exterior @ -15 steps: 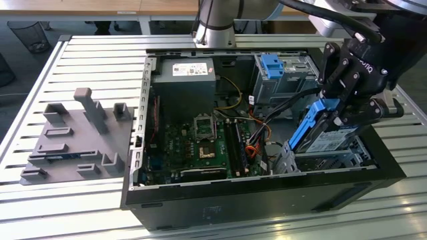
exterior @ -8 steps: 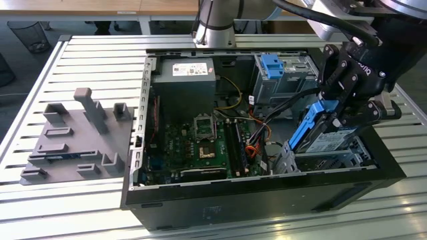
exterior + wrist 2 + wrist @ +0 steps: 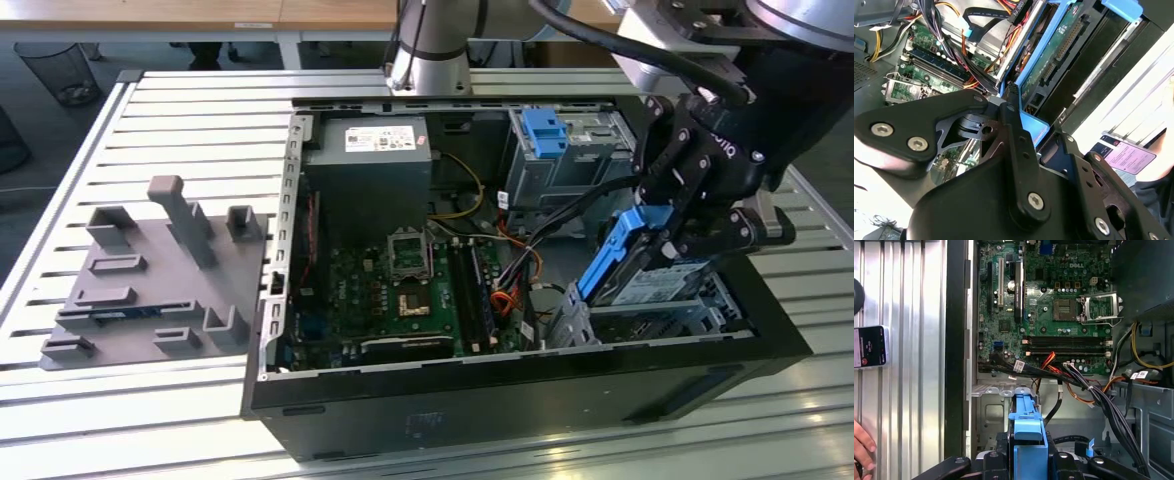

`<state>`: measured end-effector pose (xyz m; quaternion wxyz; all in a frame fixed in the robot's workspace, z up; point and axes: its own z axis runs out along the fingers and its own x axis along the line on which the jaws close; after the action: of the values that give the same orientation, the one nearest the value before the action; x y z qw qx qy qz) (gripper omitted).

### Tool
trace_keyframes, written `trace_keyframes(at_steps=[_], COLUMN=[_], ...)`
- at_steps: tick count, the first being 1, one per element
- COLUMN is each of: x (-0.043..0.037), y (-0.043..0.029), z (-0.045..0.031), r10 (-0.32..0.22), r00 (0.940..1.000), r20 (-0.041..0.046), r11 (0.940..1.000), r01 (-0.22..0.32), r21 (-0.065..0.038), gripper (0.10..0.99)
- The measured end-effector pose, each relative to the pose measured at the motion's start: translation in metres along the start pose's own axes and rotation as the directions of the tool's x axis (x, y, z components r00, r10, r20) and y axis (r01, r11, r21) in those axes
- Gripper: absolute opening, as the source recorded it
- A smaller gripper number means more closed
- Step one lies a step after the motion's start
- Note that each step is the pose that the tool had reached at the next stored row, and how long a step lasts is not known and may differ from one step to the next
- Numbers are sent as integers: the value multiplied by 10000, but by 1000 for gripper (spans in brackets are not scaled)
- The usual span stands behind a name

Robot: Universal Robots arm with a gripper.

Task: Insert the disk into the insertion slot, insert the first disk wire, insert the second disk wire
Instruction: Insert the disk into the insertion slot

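Your pincer (image 3: 678,232) is squeezed tight on the disk (image 3: 650,280), holding it by its blue frame. The disk is tilted, with its high end up by the pincer and its low end pointing down at the insertion slot (image 3: 647,322), which sits right below the pincer. You cannot tell if the disk and the slot touch. The green board (image 3: 400,280) lies off to one side of the pincer, with a bunch of wires (image 3: 514,270) in between. Well away from the pincer, a hand (image 3: 861,446) is by the worktop (image 3: 909,390).
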<state>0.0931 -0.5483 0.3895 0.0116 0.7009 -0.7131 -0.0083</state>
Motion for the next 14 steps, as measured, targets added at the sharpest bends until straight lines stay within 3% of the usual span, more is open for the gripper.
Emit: trace_keyframes(at_steps=[14], x=[0], y=[-4], z=[121], r10=[-1], r00=[10000], r20=[1], r11=[10000], r01=[1], r21=[0], gripper=[365])
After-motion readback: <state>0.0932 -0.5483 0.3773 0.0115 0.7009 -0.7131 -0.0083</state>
